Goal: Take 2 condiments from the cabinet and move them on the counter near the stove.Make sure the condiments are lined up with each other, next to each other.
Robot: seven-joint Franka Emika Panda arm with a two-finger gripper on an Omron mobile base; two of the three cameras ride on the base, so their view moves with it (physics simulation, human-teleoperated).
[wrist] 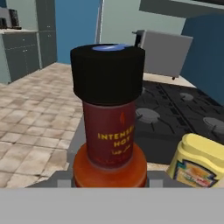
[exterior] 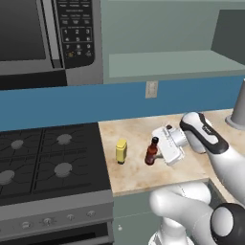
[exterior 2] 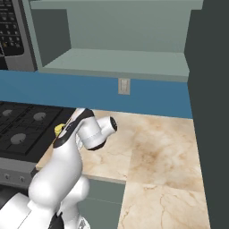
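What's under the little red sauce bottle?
The hot-sauce bottle is held in the gripper above the marbled counter, beside the yellow mustard bottle.

In the right base view the arm hides the mustard bottle [exterior 2: 58, 129] except its yellow cap. The hand view cuts off the hot-sauce bottle [wrist: 110, 131] base.

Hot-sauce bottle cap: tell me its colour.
Black, on the hot-sauce bottle; clearest in the hand view.
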